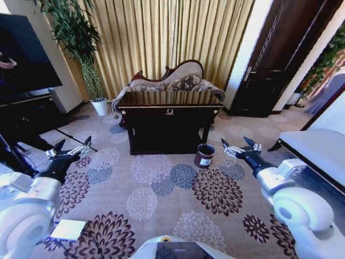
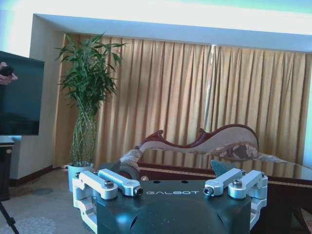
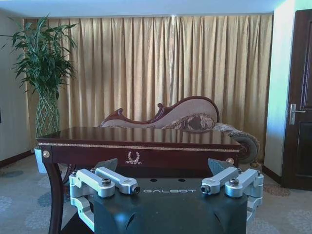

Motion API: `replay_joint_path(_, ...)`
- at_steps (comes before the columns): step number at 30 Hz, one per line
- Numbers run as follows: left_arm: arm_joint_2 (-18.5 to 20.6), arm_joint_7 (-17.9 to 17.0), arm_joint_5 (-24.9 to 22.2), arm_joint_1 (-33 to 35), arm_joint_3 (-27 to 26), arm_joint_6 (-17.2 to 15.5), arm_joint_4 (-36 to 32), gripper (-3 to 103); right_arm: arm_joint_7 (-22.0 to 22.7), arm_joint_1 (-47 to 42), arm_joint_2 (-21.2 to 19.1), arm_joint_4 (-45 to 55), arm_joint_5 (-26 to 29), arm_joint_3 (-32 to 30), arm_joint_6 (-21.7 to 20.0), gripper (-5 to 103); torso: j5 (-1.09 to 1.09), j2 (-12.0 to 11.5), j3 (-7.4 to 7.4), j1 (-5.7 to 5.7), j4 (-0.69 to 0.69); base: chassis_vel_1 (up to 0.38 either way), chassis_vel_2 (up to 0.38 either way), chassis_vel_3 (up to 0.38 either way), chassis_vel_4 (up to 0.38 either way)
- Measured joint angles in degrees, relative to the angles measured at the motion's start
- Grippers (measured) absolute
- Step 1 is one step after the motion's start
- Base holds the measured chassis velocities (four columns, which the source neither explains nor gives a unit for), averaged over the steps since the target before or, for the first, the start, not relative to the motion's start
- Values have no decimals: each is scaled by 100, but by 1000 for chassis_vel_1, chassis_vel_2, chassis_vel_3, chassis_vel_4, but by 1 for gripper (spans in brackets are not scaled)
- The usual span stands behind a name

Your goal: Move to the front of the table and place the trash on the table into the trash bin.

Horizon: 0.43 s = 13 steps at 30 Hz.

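Note:
The dark glossy table (image 1: 170, 101) with gold trim stands a few steps ahead on the carpet; it also appears in the right wrist view (image 3: 136, 139) and at the edge of the left wrist view (image 2: 287, 176). No trash can be made out on its top from here. The small dark trash bin (image 1: 204, 155) with a white label sits on the floor by the table's front right leg. My left gripper (image 1: 73, 144) (image 2: 170, 191) and right gripper (image 1: 236, 142) (image 3: 170, 189) are held out in front, both open and holding nothing, well short of the table.
A carved sofa (image 1: 178, 81) stands behind the table against gold curtains. A tall plant in a white pot (image 1: 99, 105) and a TV (image 1: 24, 54) on a black stand are at the left. A dark door (image 1: 275, 70) and a pale bench (image 1: 315, 148) are at the right. Floral carpet (image 1: 161, 186) lies between me and the table.

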<state>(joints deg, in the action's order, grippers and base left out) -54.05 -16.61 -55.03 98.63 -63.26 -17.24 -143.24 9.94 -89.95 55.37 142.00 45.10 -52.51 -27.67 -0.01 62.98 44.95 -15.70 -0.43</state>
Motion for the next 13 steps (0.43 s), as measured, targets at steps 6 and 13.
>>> replay_joint_path(6, 7, 6, 2, -12, 32, 30, 0, 100, 0, 1, -8, 22, 98, 6, 5, 100, 0, 0, 0, 0, 0, 0, 0, 0, 0)
replay_joint_path(13, -116, 6, 1, 45, -46, 43, 0, 100, 64, 82, -85, 55, 215, -52, 27, 100, -1, 0, 0, 0, 1, 0, 0, 0, 0)
